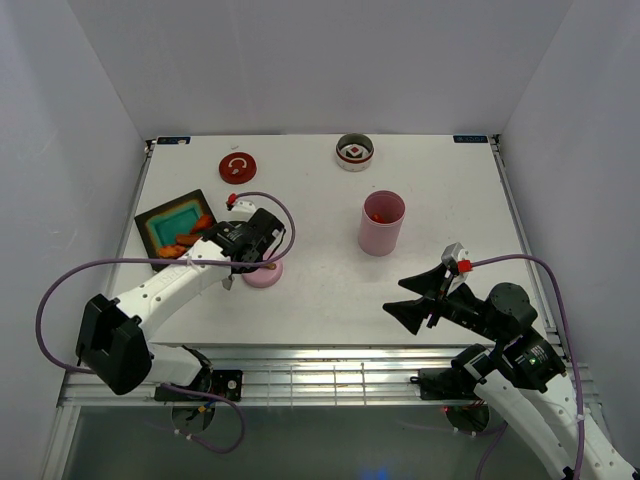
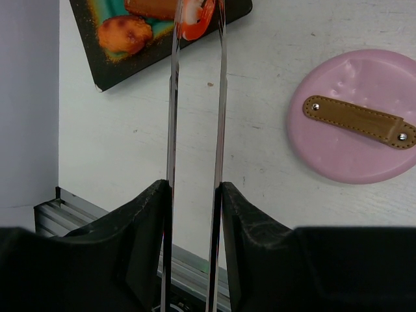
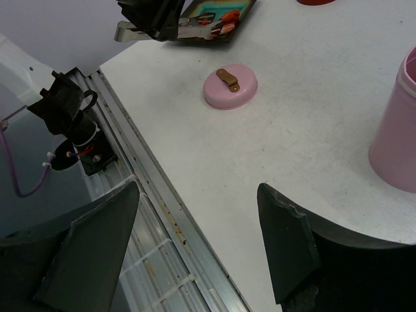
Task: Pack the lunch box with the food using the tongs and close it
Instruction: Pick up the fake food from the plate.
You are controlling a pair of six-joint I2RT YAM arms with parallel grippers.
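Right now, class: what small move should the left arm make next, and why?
Probably squeeze the tongs shut, then lift. Their tips sit either side of a red piece at the tray, the left gripper holds the tongs, and the pink cup stands open.

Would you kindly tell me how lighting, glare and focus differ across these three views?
Top external view: even, diffuse light, no harsh shadows. Left wrist view: the slim silvery tongs show mirror-like reflections; the near black jaws look soft. Right wrist view: near jaws dark and soft, round pink lid sharp.
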